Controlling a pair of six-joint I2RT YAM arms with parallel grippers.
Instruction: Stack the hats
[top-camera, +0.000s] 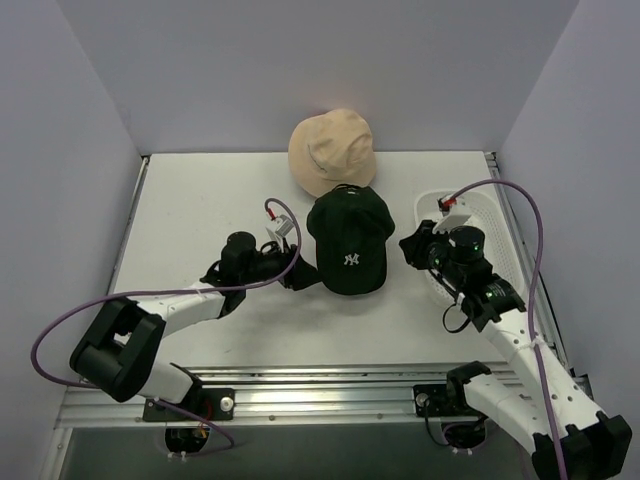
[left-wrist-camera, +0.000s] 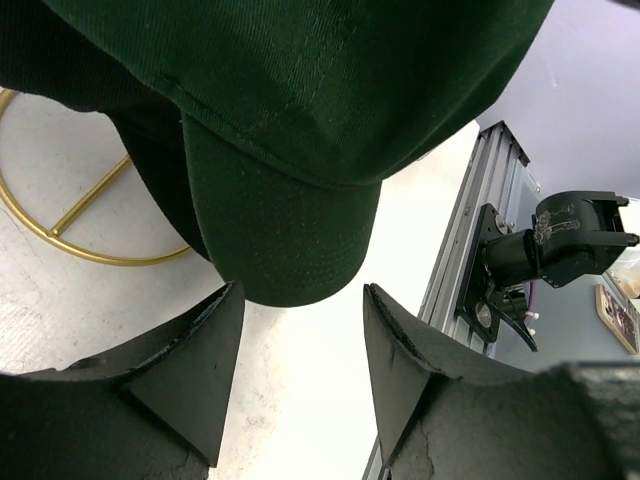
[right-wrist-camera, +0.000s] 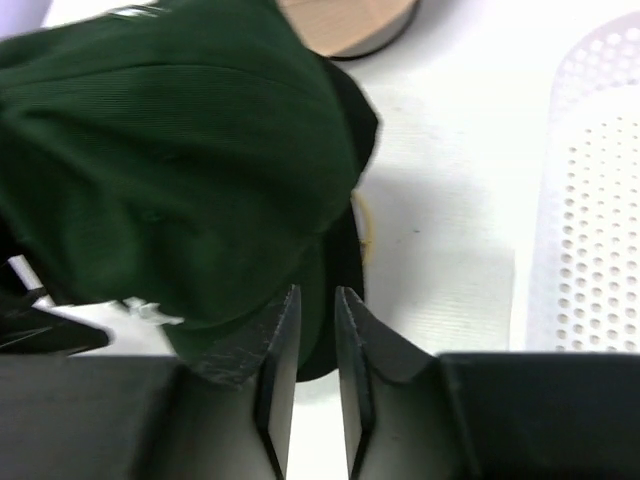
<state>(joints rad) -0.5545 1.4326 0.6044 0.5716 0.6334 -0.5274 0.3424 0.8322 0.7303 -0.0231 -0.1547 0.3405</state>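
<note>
The dark green hat (top-camera: 348, 240) sits near the middle of the table (top-camera: 200, 220), directly between the two claws, with its brim toward the arms. In the left wrist view, its brim tip (left-wrist-camera: 290, 270) comes down to the level of the left claw's fingertips, centred in the gap and touching neither pad. The left claw (top-camera: 303, 272) (left-wrist-camera: 303, 300) stands partly open and holds nothing. Under the green brim a black cap (left-wrist-camera: 160, 180) shows, and its edge also peeks out beyond the crown ahead of the right claw (right-wrist-camera: 362, 110).

The right claw (top-camera: 408, 246) (right-wrist-camera: 315, 295) sits close by the hat's other side. Its fingers are drawn to a narrow slit with dark fabric behind the tips; I cannot tell whether they pinch it.

The tan bucket hat (top-camera: 331, 150) (right-wrist-camera: 350, 25) lies beyond both claws at the table's far edge, against the back wall, touching the green crown.

A gold wire frame (left-wrist-camera: 60, 235) rests on the table to the right of the left claw's fingers, partly under the caps. The white perforated tray (top-camera: 480, 205) (right-wrist-camera: 600, 200) lies just to the right of the right claw, by the table's right edge. Bare table opens to the left of the left claw, out to the side wall.

The only readable mark is the white embroidered logo (top-camera: 351, 259), an interlocked N and Y, on the front panel of the cap seen from above.
</note>
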